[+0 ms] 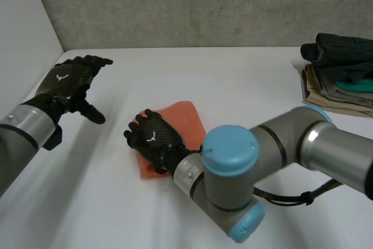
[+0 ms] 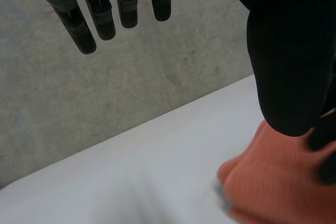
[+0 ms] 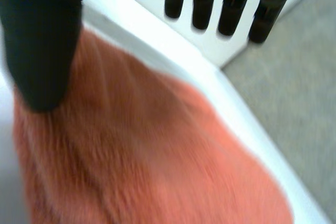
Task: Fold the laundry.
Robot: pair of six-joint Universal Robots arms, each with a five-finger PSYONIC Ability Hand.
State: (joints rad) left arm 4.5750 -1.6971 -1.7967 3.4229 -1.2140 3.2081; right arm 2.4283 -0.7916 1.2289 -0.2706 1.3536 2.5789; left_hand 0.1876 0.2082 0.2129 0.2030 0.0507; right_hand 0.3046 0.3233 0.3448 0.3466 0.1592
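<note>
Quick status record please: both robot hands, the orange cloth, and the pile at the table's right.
left robot hand: open, held up at the left of the table, holding nothing
right robot hand: open, over the near-left part of the orange cloth; contact unclear
orange cloth: lying in the middle of the table
folded pile: stacked clothes at the table's far right edge

Left hand (image 1: pixel 70 86) and right hand (image 1: pixel 156 143): black, weave-textured, a small white emblem (image 1: pixel 62 76) on each back. Silver wrist cuffs (image 1: pixel 26 122), grey arms (image 1: pixel 329 147), light-blue caps (image 1: pixel 230 147) at lower right.
</note>
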